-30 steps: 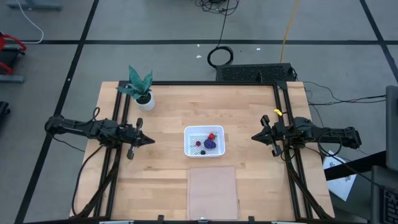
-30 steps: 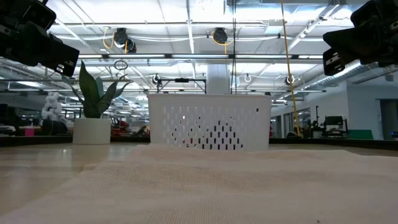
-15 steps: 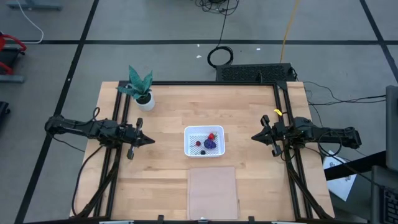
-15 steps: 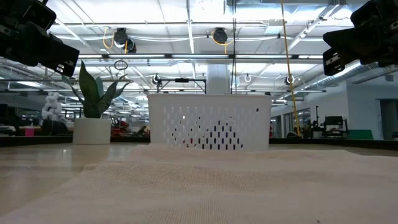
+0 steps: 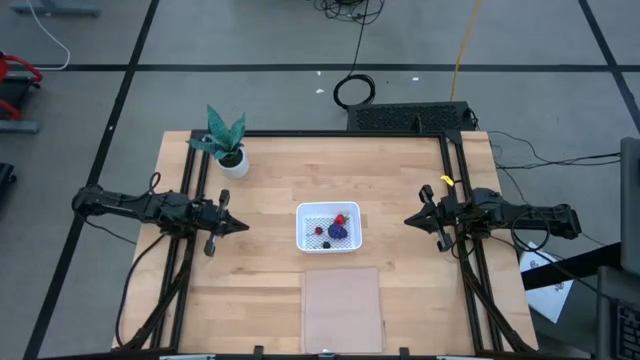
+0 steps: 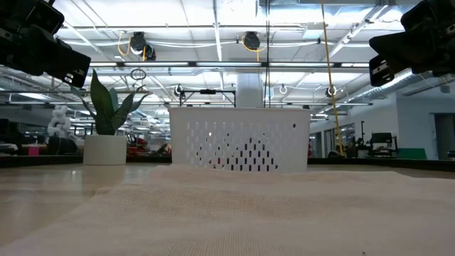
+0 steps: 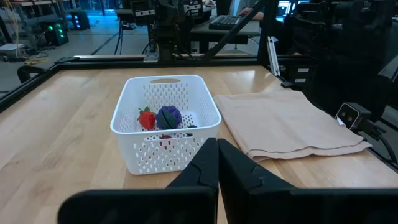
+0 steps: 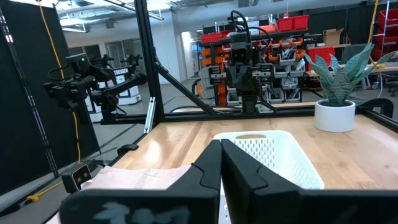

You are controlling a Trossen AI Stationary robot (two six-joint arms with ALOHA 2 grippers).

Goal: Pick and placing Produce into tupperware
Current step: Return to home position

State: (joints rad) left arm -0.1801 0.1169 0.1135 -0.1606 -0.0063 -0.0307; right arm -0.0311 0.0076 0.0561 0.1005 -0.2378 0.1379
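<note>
The white perforated container (image 5: 328,227) stands at the table's middle. In it lie a purple lumpy cluster (image 7: 167,116), a red strawberry piece (image 7: 147,118), another red piece (image 5: 319,230) and a small dark berry (image 5: 325,243). My left gripper (image 5: 242,226) is shut and empty, left of the container, above the table. My right gripper (image 5: 411,219) is shut and empty, right of the container. The container also shows in the low view (image 6: 239,138) and the right wrist view (image 8: 273,158).
A green potted plant (image 5: 228,143) stands at the far left. A flat beige sheet (image 5: 342,308) lies on the table near its front edge, just in front of the container. Black frame rails (image 5: 460,180) run along the table's sides.
</note>
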